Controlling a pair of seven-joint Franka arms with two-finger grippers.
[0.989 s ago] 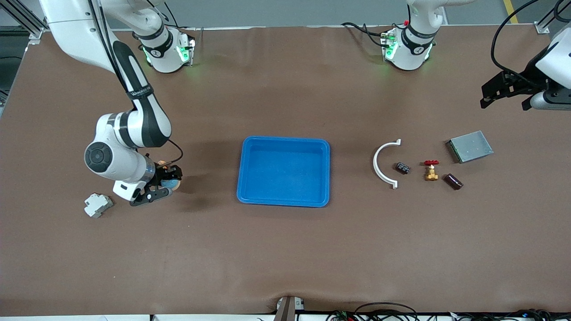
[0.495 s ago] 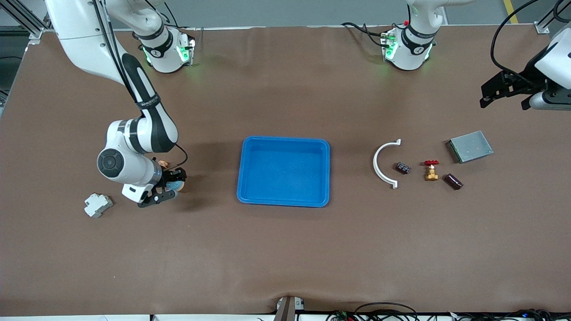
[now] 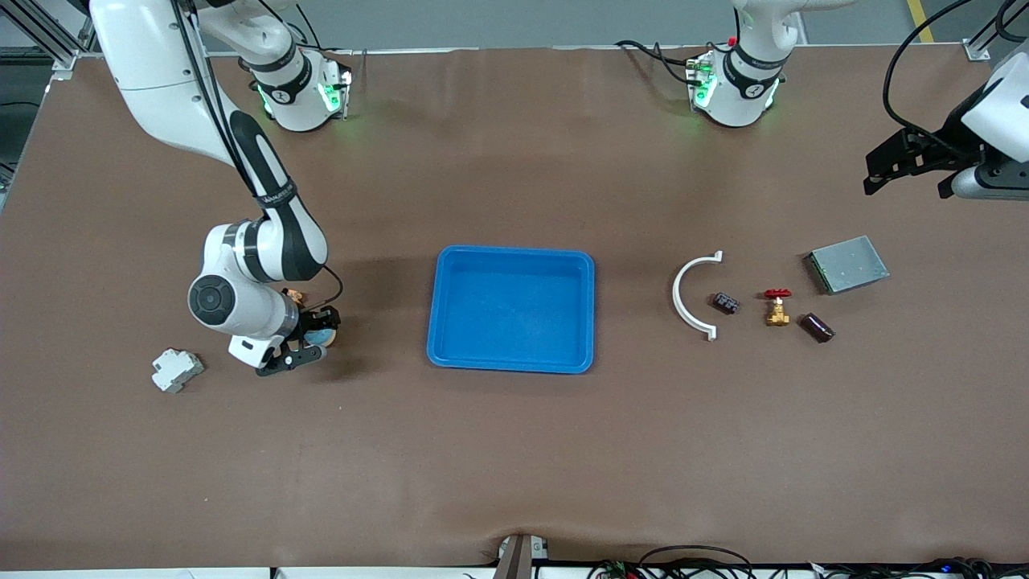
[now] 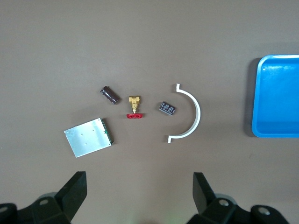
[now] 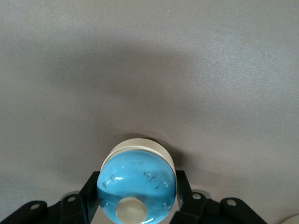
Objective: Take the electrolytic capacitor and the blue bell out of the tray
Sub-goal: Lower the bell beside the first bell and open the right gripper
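- Right gripper [image 3: 309, 344] is clamped around the blue bell [image 5: 137, 189], low over bare table toward the right arm's end, well clear of the tray [image 3: 511, 309].
- Looks like the set-down step: the tray's empty and the capacitor [image 3: 815, 327] already lies out by the brass valve [image 3: 776, 308].
- Next move, I'd guess: lower it, let go, lift straight up.
- Right arm is bent down steeply at the wrist.
- Left gripper [image 3: 912, 171] waits up high, fingers spread wide, nothing in them.

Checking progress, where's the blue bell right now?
The blue bell sits between the right gripper's fingers, off the tray, toward the right arm's end.
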